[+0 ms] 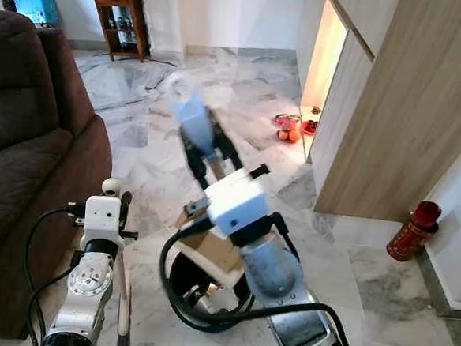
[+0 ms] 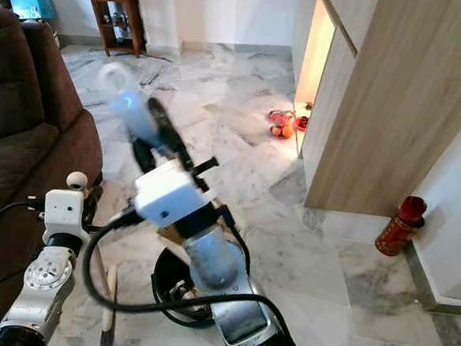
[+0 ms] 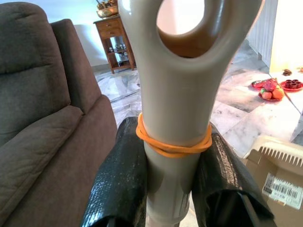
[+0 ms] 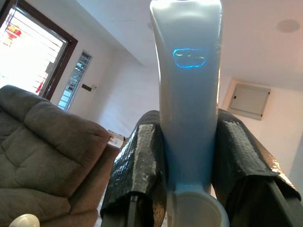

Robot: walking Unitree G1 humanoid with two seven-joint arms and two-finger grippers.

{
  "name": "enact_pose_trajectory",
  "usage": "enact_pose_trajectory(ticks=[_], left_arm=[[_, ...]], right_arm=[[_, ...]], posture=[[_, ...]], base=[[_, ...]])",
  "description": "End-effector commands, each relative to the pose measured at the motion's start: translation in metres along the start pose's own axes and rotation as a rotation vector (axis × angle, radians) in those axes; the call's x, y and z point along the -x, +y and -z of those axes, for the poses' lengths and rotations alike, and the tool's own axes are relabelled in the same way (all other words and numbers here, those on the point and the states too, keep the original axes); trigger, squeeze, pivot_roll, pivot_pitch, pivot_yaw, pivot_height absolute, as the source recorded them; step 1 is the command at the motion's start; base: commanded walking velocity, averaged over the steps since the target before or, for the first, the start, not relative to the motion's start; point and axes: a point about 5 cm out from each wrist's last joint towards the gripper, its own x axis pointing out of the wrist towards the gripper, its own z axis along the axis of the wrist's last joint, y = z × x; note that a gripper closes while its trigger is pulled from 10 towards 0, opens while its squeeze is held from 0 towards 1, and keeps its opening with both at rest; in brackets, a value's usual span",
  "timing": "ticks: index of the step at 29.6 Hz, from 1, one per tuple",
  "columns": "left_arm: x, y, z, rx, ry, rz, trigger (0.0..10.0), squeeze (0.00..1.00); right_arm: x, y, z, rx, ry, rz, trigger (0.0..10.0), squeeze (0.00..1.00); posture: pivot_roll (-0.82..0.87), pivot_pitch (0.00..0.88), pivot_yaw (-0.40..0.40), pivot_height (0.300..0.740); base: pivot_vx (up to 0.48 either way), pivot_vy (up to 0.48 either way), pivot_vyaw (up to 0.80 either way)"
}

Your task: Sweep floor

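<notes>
A: Where is the broom?

B: The broom handle [image 3: 177, 113] stands upright at the robot's lower left, just beside the brown sofa [image 1: 25, 174]. Its beige shaft runs down to the marble floor [image 1: 244, 87], and its looped top, with an orange rubber band [image 3: 173, 144] wound below the loop, rises between the left gripper's [image 3: 173, 189] black fingers [image 3: 120, 184].

A: So that gripper has it?

B: Yes. Both fingers press against the shaft from either side, clamped on it with no gap.

A: And the other arm?

B: The right gripper [image 4: 189, 179] is raised in front of the robot, tilted up and away. It grips a pale blue handle [image 4: 189, 94] with a glowing blue oval mark; the fingers [image 4: 139, 175] are tight on both sides of it. In the head views that handle [image 1: 195, 119] is blurred.

A: What lies around them?

B: A black bin [image 1: 187, 285] sits on the floor below the right arm, with a cardboard piece [image 1: 213, 251] above its rim. Farther off, a wooden side table [image 1: 119, 11] stands by the far wall, a plate of fruit [image 1: 289, 129] lies at the foot of a wood-panelled cabinet [image 1: 393, 113], and a red canister [image 1: 412, 229] stands near the right wall.
</notes>
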Motion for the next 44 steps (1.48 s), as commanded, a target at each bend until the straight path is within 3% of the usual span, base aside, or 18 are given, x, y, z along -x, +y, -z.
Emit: enact_pose_trajectory(ticks=[1,18,24,26,29,33,38,42,44], left_arm=[[-0.005,0.001,-0.009,-0.019,-0.048,0.004,10.0,0.00],[-0.006,0.000,-0.009,-0.019,-0.047,0.008,10.0,0.00],[-0.006,-0.001,-0.009,-0.019,-0.046,0.005,10.0,0.00],[-0.006,-0.001,-0.009,-0.020,-0.047,0.002,10.0,0.00],[-0.006,0.001,-0.009,-0.021,-0.048,-0.003,10.0,0.00],[-0.006,0.002,-0.009,-0.021,-0.047,-0.008,10.0,0.00],[-0.005,0.001,-0.009,-0.017,-0.046,-0.007,10.0,0.00],[-0.005,-0.001,-0.007,-0.010,-0.039,0.007,10.0,0.00],[-0.005,-0.002,-0.007,-0.006,-0.038,0.011,10.0,0.00]], right_arm=[[-0.004,0.005,-0.014,0.013,-0.092,-0.030,10.0,0.00],[0.000,0.012,-0.008,0.088,-0.075,-0.102,10.0,0.00],[0.000,-0.008,0.010,0.254,0.029,0.005,10.0,0.00],[0.000,-0.025,0.017,0.319,0.078,0.102,10.0,0.00],[0.004,-0.047,0.028,0.355,0.162,0.230,10.0,0.00],[0.011,-0.066,0.043,0.389,0.233,0.310,10.0,0.00],[0.022,-0.078,0.062,0.377,0.324,0.361,10.0,0.00],[0.037,-0.088,0.082,0.313,0.426,0.433,10.0,0.00],[0.052,-0.098,0.098,0.256,0.505,0.521,10.0,0.00]], posture=[[0.07,0.000,0.070,0.740],[0.07,0.000,0.068,0.740],[0.07,0.000,0.065,0.740],[0.07,0.000,0.063,0.740],[0.07,0.000,0.062,0.740],[0.07,0.000,0.059,0.740],[0.07,0.000,0.055,0.740],[0.07,0.000,0.053,0.740],[0.07,0.000,0.052,0.740]], base=[[0.000,0.000,0.00],[0.000,0.000,0.00],[0.000,0.000,0.00],[0.000,0.000,0.00],[0.000,0.000,0.00],[0.000,0.000,0.00],[0.000,0.000,0.00],[0.000,0.000,0.00],[0.000,0.000,0.00]])
